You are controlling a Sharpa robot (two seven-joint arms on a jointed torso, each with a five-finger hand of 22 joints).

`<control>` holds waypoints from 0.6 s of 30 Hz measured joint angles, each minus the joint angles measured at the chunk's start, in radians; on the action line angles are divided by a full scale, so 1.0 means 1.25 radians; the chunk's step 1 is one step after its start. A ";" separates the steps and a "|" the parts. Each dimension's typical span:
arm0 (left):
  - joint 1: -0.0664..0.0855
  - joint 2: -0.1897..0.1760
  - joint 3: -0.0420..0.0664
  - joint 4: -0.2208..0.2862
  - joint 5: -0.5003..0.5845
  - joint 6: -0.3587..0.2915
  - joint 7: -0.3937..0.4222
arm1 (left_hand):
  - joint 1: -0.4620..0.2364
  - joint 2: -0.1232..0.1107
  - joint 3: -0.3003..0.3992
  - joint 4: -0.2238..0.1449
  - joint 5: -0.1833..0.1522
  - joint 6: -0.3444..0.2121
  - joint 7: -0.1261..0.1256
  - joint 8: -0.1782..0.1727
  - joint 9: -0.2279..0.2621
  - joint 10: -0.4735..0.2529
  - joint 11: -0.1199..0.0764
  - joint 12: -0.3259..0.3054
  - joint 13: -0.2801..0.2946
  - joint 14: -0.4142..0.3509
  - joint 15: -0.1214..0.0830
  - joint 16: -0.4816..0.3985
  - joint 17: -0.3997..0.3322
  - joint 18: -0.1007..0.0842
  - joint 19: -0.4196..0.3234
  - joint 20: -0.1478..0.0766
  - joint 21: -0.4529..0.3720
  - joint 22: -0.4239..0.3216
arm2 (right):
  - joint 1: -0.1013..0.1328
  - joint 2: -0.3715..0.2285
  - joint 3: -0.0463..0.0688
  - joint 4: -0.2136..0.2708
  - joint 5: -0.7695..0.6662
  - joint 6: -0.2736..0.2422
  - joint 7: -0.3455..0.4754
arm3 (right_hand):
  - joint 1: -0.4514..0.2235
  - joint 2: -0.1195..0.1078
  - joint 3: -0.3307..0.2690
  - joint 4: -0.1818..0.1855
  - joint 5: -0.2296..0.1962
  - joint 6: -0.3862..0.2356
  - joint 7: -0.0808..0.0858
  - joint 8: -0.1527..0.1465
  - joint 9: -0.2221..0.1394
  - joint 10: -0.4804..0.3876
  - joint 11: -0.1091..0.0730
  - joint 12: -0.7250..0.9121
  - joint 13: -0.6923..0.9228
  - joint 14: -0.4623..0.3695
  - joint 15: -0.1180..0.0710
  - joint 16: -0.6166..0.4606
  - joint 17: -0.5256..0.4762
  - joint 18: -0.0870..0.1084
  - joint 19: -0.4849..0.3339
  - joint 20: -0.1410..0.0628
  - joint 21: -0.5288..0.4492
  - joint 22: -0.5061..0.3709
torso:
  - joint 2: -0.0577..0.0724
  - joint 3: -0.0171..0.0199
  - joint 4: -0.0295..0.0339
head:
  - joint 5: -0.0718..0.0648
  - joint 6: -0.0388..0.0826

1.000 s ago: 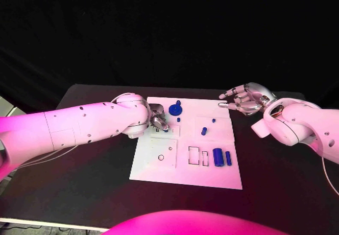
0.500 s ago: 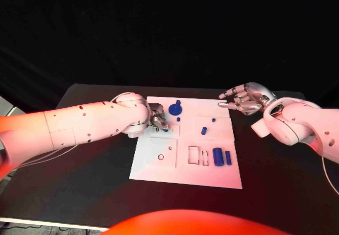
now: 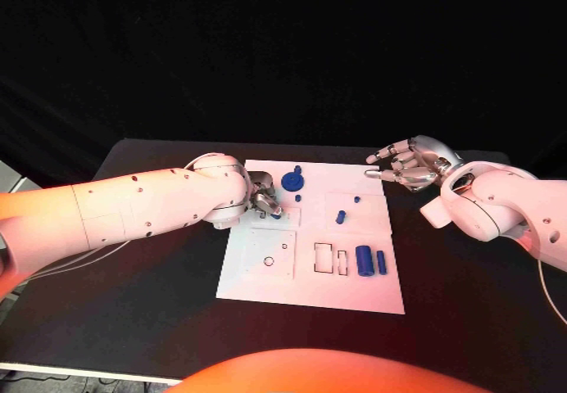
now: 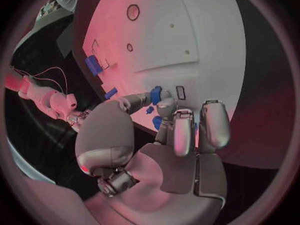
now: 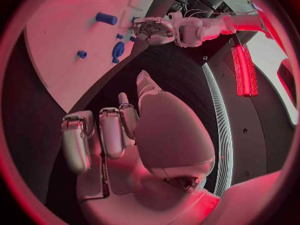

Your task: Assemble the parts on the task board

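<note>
The left robot hand (image 3: 265, 201) pinches a small blue part (image 4: 156, 95) over the task board (image 3: 310, 282), probably seating it; next comes careful alignment. The right robot hand (image 3: 405, 166) hovers empty, fingers loosely curled.

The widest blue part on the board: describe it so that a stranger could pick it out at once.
Find the white task board mid-table. In its right near quarter two blue parts stand side by side; take the left one, the thick blue block. Its neighbour, the blue bar, is much thinner.
</note>
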 measured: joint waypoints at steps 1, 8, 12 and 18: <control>0.000 0.000 0.000 0.000 0.000 0.000 0.000 | 0.000 0.000 -0.003 0.003 0.000 0.000 0.000 0.000 0.000 0.000 0.000 0.000 0.000 0.000 0.000 0.000 0.000 0.000 0.000 0.000 0.000 0.000 | 0.000 0.000 0.000 0.000 0.000 0.000 0.000 | 0.000 0.000 0.000 0.000 0.000 0.000 0.000 0.000 0.000 0.000 0.000 0.000 0.000 0.000 0.000 0.000 0.000 0.000 0.000 0.000 0.000 0.000 | 0.000 0.0000 0.0000 | 0.000 0.000; 0.000 -0.001 0.000 -0.001 0.002 -0.001 -0.001 | -0.001 -0.001 -0.018 0.014 0.000 0.008 -0.008 0.000 0.006 0.000 0.000 0.003 -0.001 0.000 0.000 0.000 0.000 0.000 0.000 0.000 0.000 0.001 | 0.000 0.000 0.000 0.000 0.000 0.000 0.000 | 0.000 0.000 0.000 0.000 0.000 0.000 0.000 0.000 0.000 -0.003 0.003 0.000 0.000 0.000 0.000 0.000 0.000 0.000 0.000 0.000 0.000 0.000 | 0.000 0.0001 0.0000 | 0.000 0.000; -0.001 -0.001 -0.001 -0.002 0.002 -0.001 -0.001 | -0.005 0.001 -0.033 0.025 0.000 0.010 -0.010 0.000 0.016 0.000 0.000 0.003 -0.002 0.000 0.000 0.000 0.000 0.000 0.000 0.000 0.000 0.001 | 0.000 0.000 0.000 0.000 0.001 0.001 0.000 | 0.000 0.000 -0.002 0.002 0.000 0.000 0.000 0.000 0.000 -0.003 0.003 0.000 0.000 0.000 0.000 0.000 0.000 0.000 0.000 0.000 0.000 0.000 | 0.000 0.0002 -0.0001 | 0.000 0.001; -0.001 -0.001 -0.001 -0.004 0.003 -0.001 -0.002 | -0.005 0.001 -0.060 0.040 0.000 0.012 -0.013 0.003 0.014 0.000 0.000 0.003 -0.003 0.000 0.000 0.000 0.000 0.000 0.000 0.000 0.000 0.001 | 0.000 -0.001 0.000 0.000 0.001 0.001 0.000 | 0.000 0.000 -0.002 0.002 0.000 0.000 0.000 0.000 0.000 -0.003 0.003 0.000 0.000 0.000 0.000 0.000 0.000 0.000 0.000 0.000 0.000 0.000 | 0.000 0.0002 -0.0002 | -0.001 0.001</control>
